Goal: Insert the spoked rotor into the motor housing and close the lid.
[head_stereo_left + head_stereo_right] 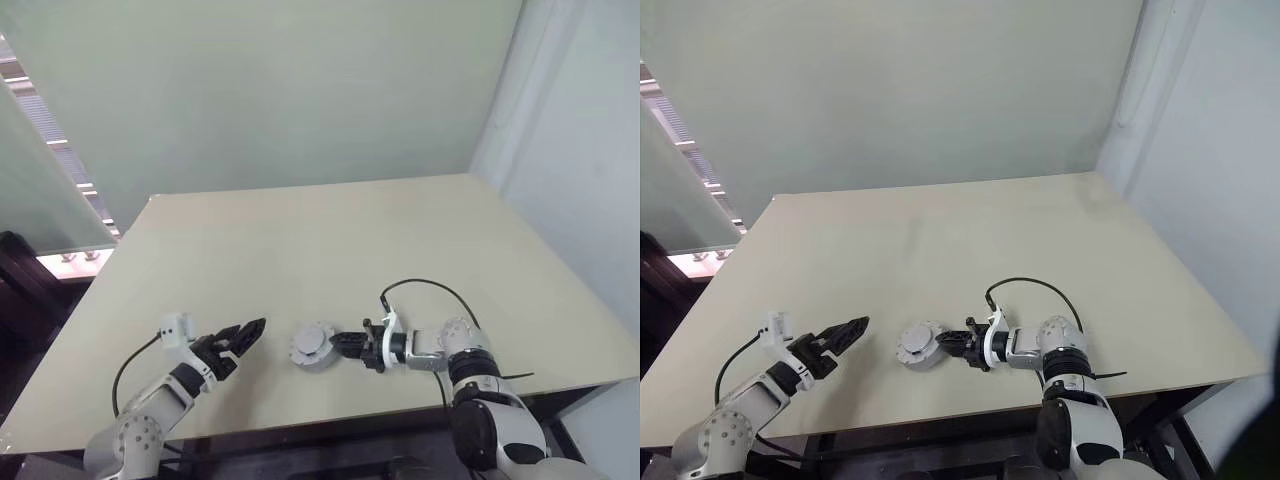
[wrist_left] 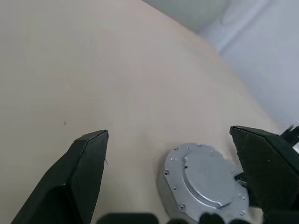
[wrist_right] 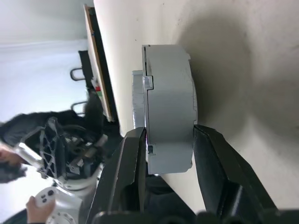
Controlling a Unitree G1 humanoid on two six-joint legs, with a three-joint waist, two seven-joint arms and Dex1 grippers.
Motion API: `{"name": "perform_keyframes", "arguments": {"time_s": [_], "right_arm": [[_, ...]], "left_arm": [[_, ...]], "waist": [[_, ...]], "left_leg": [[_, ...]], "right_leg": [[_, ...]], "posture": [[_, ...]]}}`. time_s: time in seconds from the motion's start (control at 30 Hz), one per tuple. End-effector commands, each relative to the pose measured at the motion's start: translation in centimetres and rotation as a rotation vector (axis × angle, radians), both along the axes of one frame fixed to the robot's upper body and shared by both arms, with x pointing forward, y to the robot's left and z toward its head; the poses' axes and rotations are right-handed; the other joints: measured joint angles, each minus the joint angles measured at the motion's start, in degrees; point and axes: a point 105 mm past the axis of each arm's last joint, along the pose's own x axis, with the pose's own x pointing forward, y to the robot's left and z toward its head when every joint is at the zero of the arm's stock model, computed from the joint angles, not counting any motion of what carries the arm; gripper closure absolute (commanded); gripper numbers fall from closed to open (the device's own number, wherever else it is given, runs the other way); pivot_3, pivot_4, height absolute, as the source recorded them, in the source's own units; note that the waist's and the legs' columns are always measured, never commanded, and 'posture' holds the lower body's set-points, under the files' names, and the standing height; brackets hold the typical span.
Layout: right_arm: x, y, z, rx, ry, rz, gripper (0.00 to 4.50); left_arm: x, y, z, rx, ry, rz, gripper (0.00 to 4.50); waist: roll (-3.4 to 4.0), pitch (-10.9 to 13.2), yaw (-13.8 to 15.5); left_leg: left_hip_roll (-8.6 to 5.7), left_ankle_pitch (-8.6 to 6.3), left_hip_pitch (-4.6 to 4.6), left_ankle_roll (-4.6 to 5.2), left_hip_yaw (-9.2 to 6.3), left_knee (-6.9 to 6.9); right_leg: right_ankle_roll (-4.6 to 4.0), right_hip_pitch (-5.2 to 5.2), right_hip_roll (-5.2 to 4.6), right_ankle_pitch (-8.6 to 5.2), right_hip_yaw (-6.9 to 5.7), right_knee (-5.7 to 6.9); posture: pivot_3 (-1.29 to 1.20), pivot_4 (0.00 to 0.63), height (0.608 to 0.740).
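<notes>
The motor housing (image 1: 313, 346) is a silver-grey round can near the table's front edge, slightly tilted. The lid (image 2: 205, 179) sits on top of it as a flat grey disc. The spoked rotor is hidden. My right gripper (image 1: 338, 345) reaches in from the right and is shut on the motor housing (image 3: 170, 107). One finger is on the lid side and the other on the underside. My left gripper (image 1: 250, 333) hovers to the left of the housing, apart from it. It is open and holds nothing, and its fingers (image 2: 88, 163) stand wide.
The beige table (image 1: 330, 240) stretches far back and to both sides. A black cable (image 1: 430, 285) loops over the table behind my right wrist. Beyond the table's edge, a person's hand (image 3: 42, 200) holds a controller.
</notes>
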Motion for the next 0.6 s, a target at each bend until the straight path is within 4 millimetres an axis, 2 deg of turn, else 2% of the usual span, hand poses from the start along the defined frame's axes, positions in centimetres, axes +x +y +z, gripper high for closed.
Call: {"name": "perform_keyframes", "arguments": {"time_s": [0.03, 0.2, 0.43, 0.6], "right_arm": [[0.1, 0.6, 1.1, 0.068, -0.007, -0.003, 3.28], [0.5, 1.5, 2.8, 0.159, -0.03, -0.021, 3.28], [1.1, 2.6, 5.8, 0.277, -0.084, -0.033, 3.28], [1.2, 3.2, 7.2, 0.33, -0.108, -0.031, 3.28]], "left_arm": [[-0.4, -0.2, 1.3, -0.07, -0.03, 0.01, 0.0], [-1.0, -0.5, 0.7, -0.169, 0.004, 0.038, 0.0], [-1.0, -1.8, 1.1, -0.283, -0.003, 0.033, 0.0], [-0.6, -2.5, 1.5, -0.357, -0.031, 0.038, 0.0]], "waist": [[-0.01, 0.0, 0.0], [-0.05, 0.0, 0.0], [-0.14, 0.1, 0.1], [-0.16, 0.1, 0.1]], "left_leg": [[0.0, 0.0, 0.0, 0.0, 0.0, 0.0], [-0.01, 0.0, -0.01, 0.0, 0.0, 0.01], [-0.03, 0.0, -0.11, -0.01, -0.02, 0.01], [-0.1, -0.01, -0.14, -0.01, 0.01, 0.01]], "right_leg": [[0.0, 0.0, 0.0, 0.0, 0.0, 0.0], [0.0, -0.01, 0.0, 0.0, 0.01, 0.0], [0.0, -0.06, 0.0, 0.0, 0.01, -0.04], [-0.01, -0.05, -0.02, 0.0, 0.13, -0.11]], "posture": [[0.0, 0.0, 0.74], [0.0, 0.0, 0.74], [0.0, 0.0, 0.74], [0.0, 0.0, 0.74]]}}
